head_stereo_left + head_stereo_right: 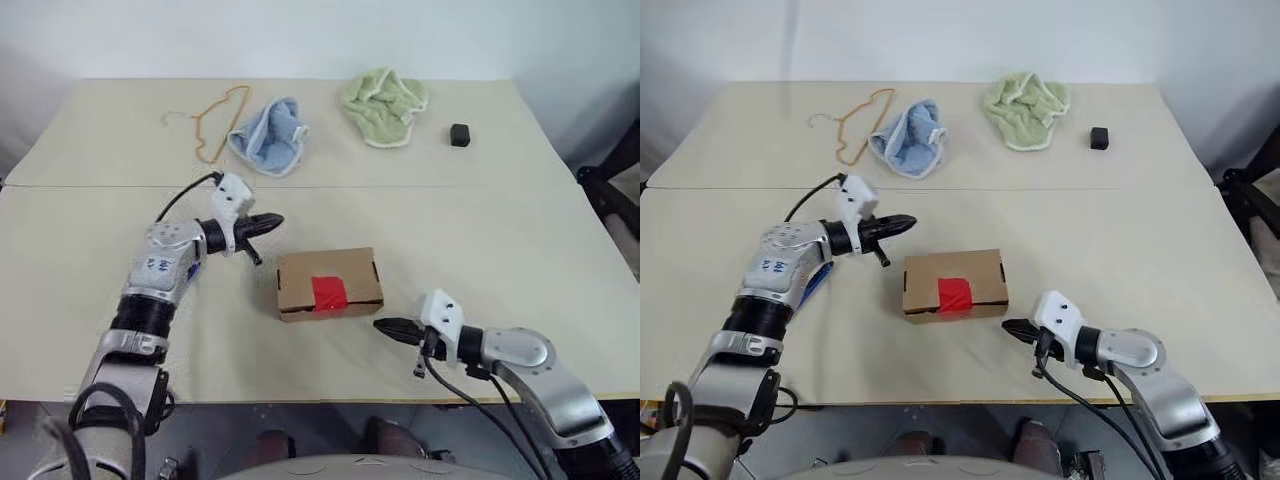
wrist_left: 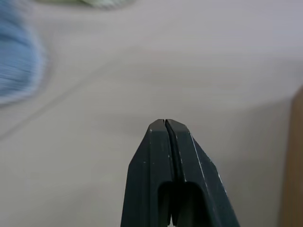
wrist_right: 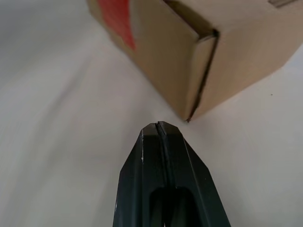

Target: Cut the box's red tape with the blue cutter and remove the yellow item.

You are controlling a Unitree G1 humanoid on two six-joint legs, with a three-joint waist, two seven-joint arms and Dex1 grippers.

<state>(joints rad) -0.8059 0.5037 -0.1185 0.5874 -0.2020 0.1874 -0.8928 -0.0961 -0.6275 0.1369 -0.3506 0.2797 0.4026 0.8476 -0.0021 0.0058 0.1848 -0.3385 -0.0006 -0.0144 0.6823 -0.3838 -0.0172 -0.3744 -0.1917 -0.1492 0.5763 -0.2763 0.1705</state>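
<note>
The table (image 1: 520, 250) is mostly bare around the box (image 1: 330, 283), which lies mid-table, red tape (image 1: 328, 292) up. Far side: green cloth (image 1: 385, 105), blue cloth (image 1: 270, 135), hanger (image 1: 215, 120), black cube (image 1: 460, 134). Left gripper (image 1: 275, 220) and right gripper (image 1: 382, 325) flank the box, fingers pressed together, empty.
</note>
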